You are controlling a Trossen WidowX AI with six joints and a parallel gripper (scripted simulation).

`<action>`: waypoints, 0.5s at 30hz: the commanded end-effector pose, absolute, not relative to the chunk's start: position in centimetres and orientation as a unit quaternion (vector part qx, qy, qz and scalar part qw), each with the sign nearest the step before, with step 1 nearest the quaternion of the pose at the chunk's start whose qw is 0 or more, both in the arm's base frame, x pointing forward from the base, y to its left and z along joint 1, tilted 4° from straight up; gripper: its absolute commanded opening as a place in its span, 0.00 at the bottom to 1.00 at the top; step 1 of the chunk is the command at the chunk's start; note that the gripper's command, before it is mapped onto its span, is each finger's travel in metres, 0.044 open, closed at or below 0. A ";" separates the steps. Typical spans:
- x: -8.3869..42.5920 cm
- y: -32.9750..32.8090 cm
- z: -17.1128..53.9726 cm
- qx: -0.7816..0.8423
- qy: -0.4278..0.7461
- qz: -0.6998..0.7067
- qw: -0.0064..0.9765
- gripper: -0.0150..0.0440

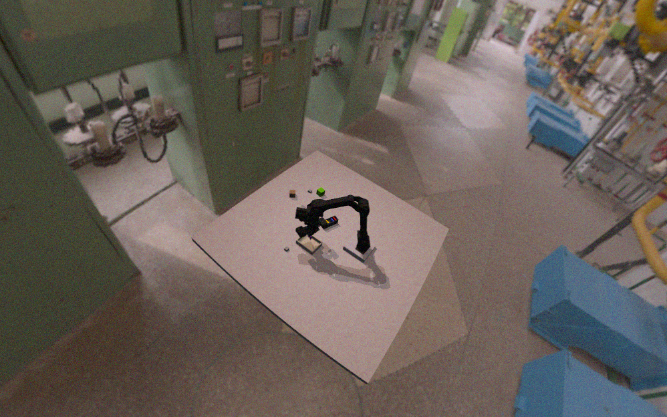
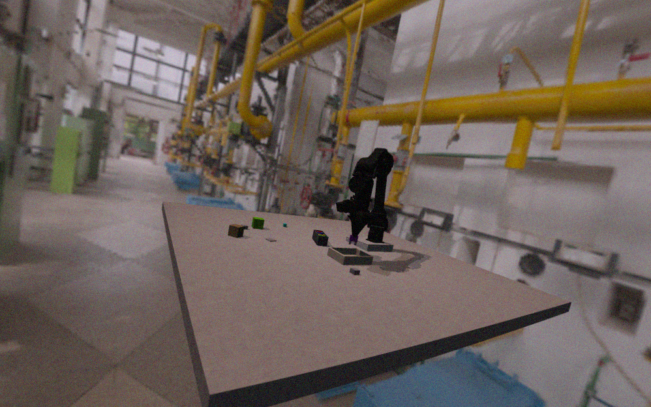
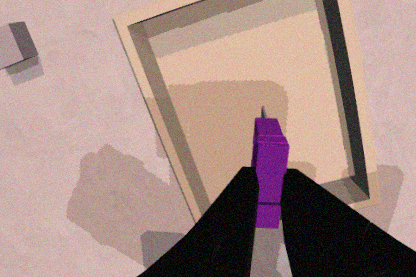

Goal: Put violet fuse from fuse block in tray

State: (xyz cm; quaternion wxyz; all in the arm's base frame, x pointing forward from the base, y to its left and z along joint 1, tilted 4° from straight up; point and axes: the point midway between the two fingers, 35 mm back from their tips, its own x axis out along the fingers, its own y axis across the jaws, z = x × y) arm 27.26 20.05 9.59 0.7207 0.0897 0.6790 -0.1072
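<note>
Your gripper [image 3: 270,207] is clamped on the violet fuse [image 3: 270,163], which hangs above the inside of the tray [image 3: 175,133], clear of its floor. The fuse block [image 2: 319,237] sits well apart on the table [image 2: 292,313], beyond the tray.

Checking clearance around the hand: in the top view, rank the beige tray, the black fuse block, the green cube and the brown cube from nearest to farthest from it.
1. Beige tray, right below the hand.
2. Black fuse block, to its right.
3. Green cube and brown cube, both farther up the table; too close to call.
</note>
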 end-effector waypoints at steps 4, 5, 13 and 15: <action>27.2 19.9 8.1 0.088 0.681 -0.112 0.718 0.25; 27.2 19.9 7.9 0.088 0.681 -0.112 0.718 0.25; 27.2 19.8 6.6 0.088 0.681 -0.112 0.718 0.25; 27.2 19.8 6.4 0.088 0.681 -0.112 0.718 0.25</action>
